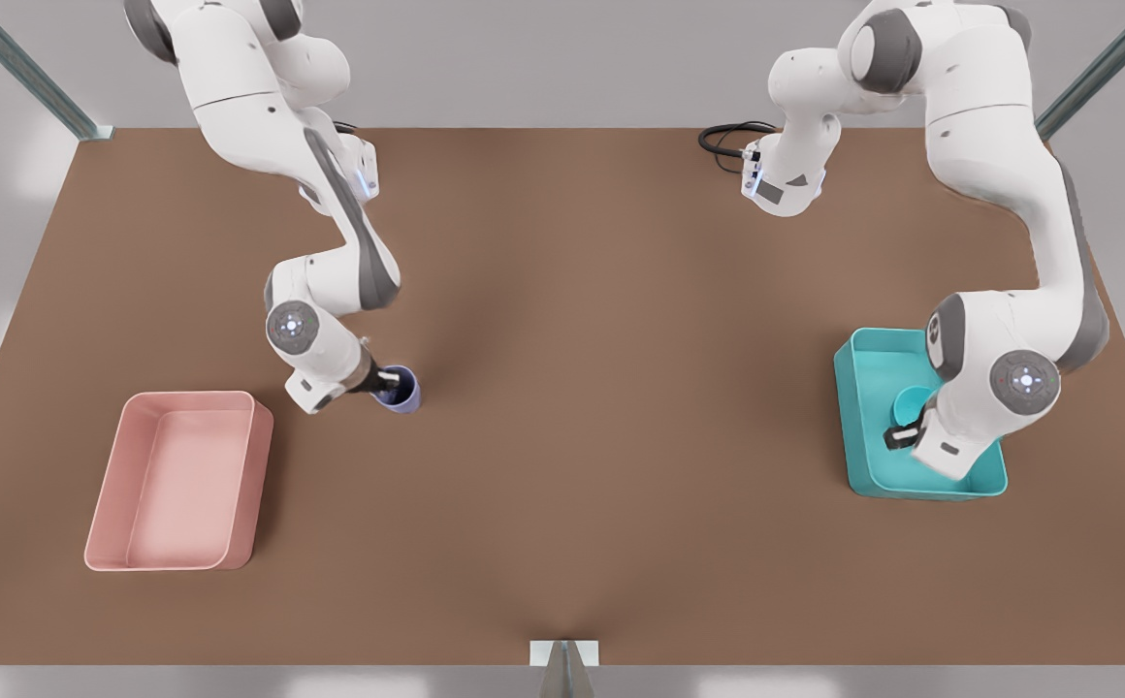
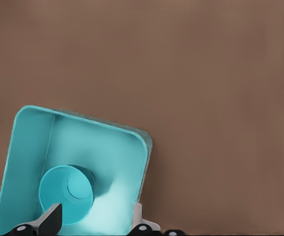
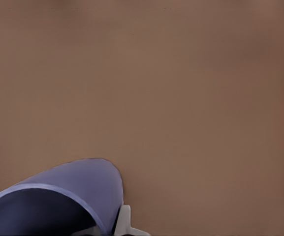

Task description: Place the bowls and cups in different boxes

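The lavender cup (image 1: 403,390) is on the front view's left, a little right of the pale pink box (image 1: 184,485). My right gripper (image 1: 389,382) is shut on the cup's rim, with one finger (image 3: 124,221) outside the cup (image 3: 78,189) wall. The teal bowl (image 1: 913,398) lies inside the teal box (image 1: 868,427) on the front view's right. My left gripper (image 1: 902,436) hangs open just over the bowl (image 2: 65,194) in that box (image 2: 107,147). Its fingers (image 2: 50,219) are spread wide and hold nothing.
The pink box has nothing in it. Brown tabletop (image 1: 601,407) stretches between the two boxes. A black cable (image 1: 725,141) loops near the far edge. Both arms reach in from the far side.
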`<state>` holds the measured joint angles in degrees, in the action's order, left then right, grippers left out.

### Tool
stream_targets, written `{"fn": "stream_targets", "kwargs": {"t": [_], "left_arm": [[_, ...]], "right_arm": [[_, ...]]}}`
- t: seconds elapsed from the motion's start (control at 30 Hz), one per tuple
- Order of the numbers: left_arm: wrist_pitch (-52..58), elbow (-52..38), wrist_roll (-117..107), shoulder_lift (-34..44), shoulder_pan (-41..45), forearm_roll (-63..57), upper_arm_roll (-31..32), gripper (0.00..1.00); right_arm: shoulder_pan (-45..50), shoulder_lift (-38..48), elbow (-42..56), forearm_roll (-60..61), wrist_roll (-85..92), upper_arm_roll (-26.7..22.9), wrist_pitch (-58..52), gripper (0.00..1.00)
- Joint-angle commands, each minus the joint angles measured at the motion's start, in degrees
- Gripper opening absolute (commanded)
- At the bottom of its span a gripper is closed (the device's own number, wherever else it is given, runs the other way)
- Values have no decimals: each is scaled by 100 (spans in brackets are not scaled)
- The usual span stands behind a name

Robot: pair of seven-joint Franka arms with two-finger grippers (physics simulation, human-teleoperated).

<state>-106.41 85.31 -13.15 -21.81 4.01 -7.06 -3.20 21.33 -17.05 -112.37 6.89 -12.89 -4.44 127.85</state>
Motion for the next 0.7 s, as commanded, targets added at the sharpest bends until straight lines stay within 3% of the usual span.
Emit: {"fn": "stream_targets", "kwargs": {"t": [0.0,0.07,0.13,0.37,0.67], "left_arm": [[2406,-427,49,537,-14,705,258,100],[2731,-445,277,1003,-14,688,504,100],[3171,-858,313,907,-58,662,619,100],[3223,-875,304,994,-40,662,786,100],[3303,-875,278,1030,-32,609,856,100]], "right_arm": [[-190,-26,453,-83,1174,-21,-560,21],[-506,-193,962,-101,2052,-30,-560,21],[-954,-343,1393,-118,3168,-30,-560,21],[-2370,-1002,2579,-21,6271,-30,-568,21],[-3170,-1995,2703,93,6351,-39,-516,21]]}}
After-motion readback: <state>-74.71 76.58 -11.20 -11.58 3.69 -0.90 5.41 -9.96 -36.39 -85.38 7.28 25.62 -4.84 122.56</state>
